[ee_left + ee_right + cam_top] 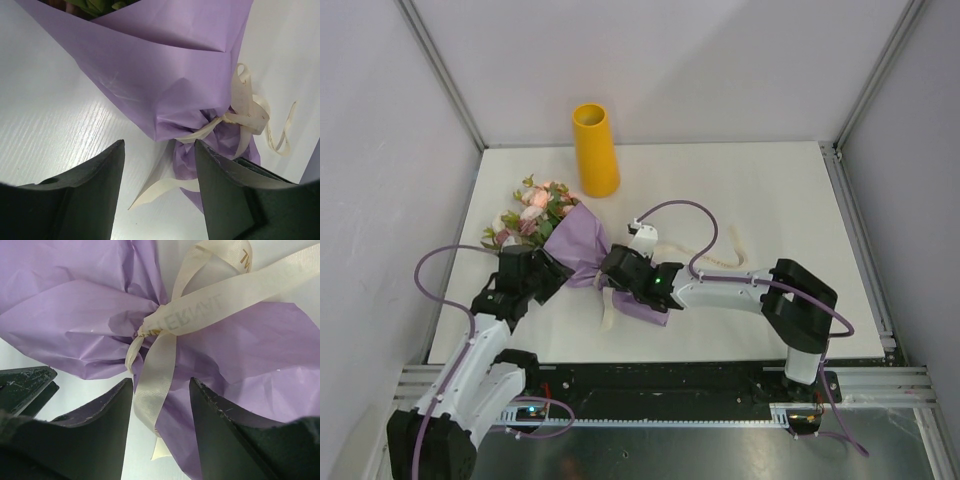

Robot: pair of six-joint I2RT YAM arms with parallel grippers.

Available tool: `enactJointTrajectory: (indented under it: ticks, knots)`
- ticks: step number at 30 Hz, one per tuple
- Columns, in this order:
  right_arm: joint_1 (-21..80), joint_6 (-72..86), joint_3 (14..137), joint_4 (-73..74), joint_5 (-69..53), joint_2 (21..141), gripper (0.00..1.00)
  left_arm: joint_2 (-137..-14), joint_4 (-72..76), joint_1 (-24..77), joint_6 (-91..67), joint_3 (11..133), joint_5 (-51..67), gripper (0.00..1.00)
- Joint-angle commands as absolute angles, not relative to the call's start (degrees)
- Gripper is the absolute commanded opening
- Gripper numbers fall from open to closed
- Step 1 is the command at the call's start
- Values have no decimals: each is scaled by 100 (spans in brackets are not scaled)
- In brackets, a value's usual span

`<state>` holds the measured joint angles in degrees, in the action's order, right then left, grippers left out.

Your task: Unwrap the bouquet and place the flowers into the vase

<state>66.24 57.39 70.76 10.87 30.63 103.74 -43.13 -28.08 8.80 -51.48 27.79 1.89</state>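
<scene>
two robot arms close in on a wrapped bouquet (577, 250) lying on its side at the left of a white counter (770, 200), its flowers (533, 212) pointing to 10 o'clock and its tied end to 4 o'clock in the overhead view. the lilac paper (165, 65) is bound at the neck by a cream ribbon (215, 305), one loose length of it trailing across the counter toward 3 o'clock. the left hand (159, 150), at 9 o'clock of the neck, has its fingers apart and grips nothing, a ribbon tail lying on the counter between them. the right hand (161, 385), at 3 o'clock of the knot, is also spread, a ribbon tail hanging in the gap unclamped. the yellow vase (595, 150) stands upright at 1 o'clock of the flowers, apart from them.
</scene>
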Motion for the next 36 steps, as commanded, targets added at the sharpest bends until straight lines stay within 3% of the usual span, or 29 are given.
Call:
enactJointTrajectory:
  ticks: [1,6,11,13,36]
  knots:
    - [6640,5717,7307,870,3166,10555,54,-4575,-2409,835,-5271,2778,195,63]
    - [6449,5602,7352,724,2994,10577,37,-4911,-2185,839,-5307,2716,305,62]
    - [6187,5303,7348,586,2902,10407,9,-5315,-1980,839,-5376,2774,446,61]
    - [6157,5105,7348,513,2949,10257,2,-5479,-1917,845,-5409,2820,494,61]
    - [5150,3116,7352,335,2715,8754,0,-6122,-1810,840,-5485,2818,250,60]
